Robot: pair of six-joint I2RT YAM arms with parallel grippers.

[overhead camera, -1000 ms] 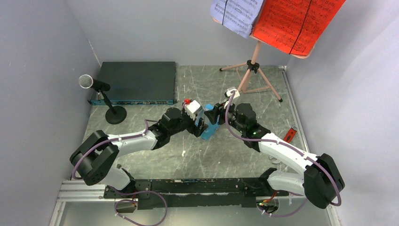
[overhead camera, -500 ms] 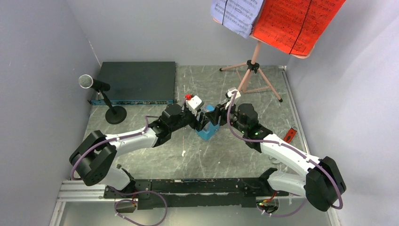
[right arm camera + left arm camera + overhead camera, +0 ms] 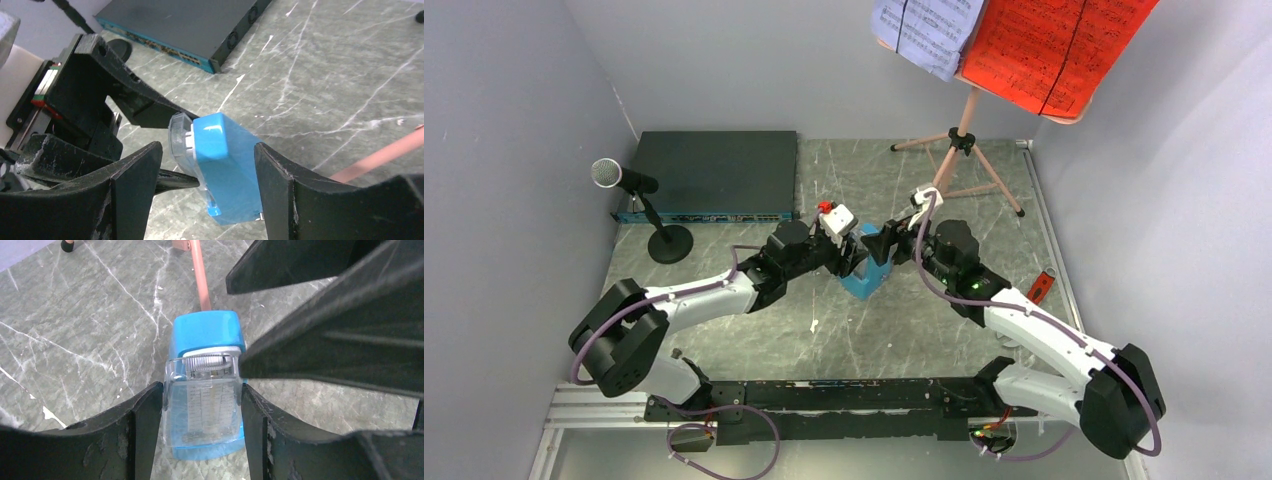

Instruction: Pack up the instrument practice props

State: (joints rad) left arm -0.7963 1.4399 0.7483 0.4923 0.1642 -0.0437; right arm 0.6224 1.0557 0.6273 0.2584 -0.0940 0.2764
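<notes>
Top external view: the blue metronome (image 3: pixel 870 276) is near the centre of the table (image 3: pixel 874 340), tilted, with a claw on either side. The left gripper (image 3: pixel 855 262) reaches in from 9 o'clock and is clamped on the metronome's two sides. In the left wrist view, a printed scale behind its clear cover is too faint to read. The right gripper (image 3: pixel 887 244) comes from 3 o'clock, spread wide astride the metronome's upper part; whether it touches cannot be told. At 1 o'clock the pink music stand (image 3: pixel 964 140) carries a red sheet (image 3: pixel 1054 45) and a lavender sheet (image 3: pixel 929 28), both printed with staves. The microphone (image 3: pixel 608 173) stands at 9 o'clock, and the black box (image 3: pixel 709 172) lies at 11.
</notes>
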